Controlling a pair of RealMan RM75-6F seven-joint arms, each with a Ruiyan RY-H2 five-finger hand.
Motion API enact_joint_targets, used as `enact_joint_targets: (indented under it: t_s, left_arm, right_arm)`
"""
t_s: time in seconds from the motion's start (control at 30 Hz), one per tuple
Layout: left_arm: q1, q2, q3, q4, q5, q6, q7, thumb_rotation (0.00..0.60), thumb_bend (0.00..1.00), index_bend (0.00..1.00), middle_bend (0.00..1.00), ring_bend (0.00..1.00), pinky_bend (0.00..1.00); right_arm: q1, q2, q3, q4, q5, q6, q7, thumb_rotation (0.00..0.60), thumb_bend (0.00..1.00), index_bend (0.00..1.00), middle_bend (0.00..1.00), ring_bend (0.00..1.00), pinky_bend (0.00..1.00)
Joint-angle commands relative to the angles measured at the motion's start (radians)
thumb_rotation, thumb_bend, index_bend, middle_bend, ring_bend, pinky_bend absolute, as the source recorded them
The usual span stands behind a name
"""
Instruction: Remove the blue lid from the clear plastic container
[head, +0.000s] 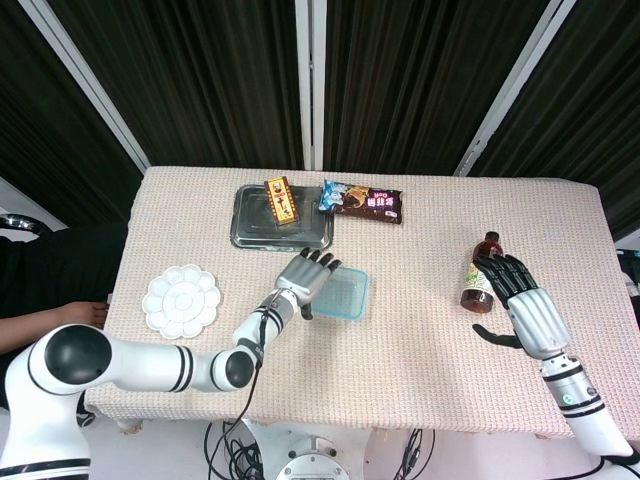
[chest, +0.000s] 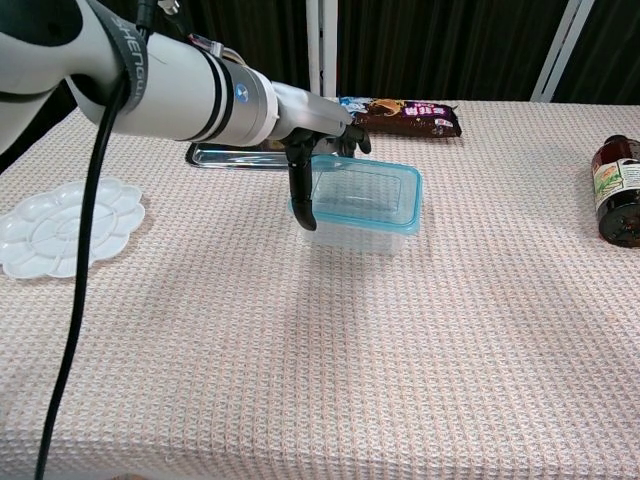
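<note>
The clear plastic container (chest: 360, 228) with its blue-rimmed lid (head: 343, 294) (chest: 366, 191) stands near the table's middle. My left hand (head: 309, 276) (chest: 322, 150) reaches over its left end, fingers spread above the lid's left edge and thumb hanging down in front of the container's left wall. It holds nothing that I can see. My right hand (head: 524, 308) hovers at the right side, fingers spread beside a brown bottle (head: 479, 274) (chest: 617, 190), not gripping it.
A metal tray (head: 250, 225) (chest: 222, 152) with a small snack box (head: 281, 200) lies behind the container. A dark snack packet (head: 362, 200) (chest: 404, 116) sits beside it. A white flower-shaped palette (head: 181, 301) (chest: 65, 226) lies at the left.
</note>
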Motion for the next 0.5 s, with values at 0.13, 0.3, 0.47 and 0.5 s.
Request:
enact_joint_targets:
  t_s: [0.13, 0.3, 0.47, 0.5]
  left_arm:
    - [-0.036, 0.008, 0.019, 0.011, -0.056, -0.02, -0.005, 0.6, 0.0, 0.0, 0.0, 0.0, 0.05]
    - [-0.058, -0.004, 0.031, 0.033, -0.086, -0.031, -0.012, 0.6, 0.0, 0.0, 0.0, 0.0, 0.06]
    - [-0.076, -0.016, 0.042, 0.064, -0.113, -0.046, -0.022, 0.6, 0.0, 0.0, 0.0, 0.0, 0.07]
    - [-0.078, -0.017, 0.043, 0.069, -0.117, -0.051, -0.025, 0.6, 0.0, 0.0, 0.0, 0.0, 0.07]
  right_arm:
    - [-0.007, 0.0, -0.001, 0.007, -0.004, 0.007, 0.009, 0.6, 0.09, 0.0, 0.07, 0.0, 0.0]
    - [-0.012, -0.003, -0.001, 0.015, -0.003, 0.007, 0.016, 0.6, 0.1, 0.0, 0.07, 0.0, 0.0]
    - [-0.017, -0.005, -0.002, 0.024, -0.004, 0.008, 0.021, 0.6, 0.1, 0.0, 0.07, 0.0, 0.0]
    - [-0.018, -0.005, -0.002, 0.024, -0.005, 0.008, 0.021, 0.6, 0.1, 0.0, 0.07, 0.0, 0.0]
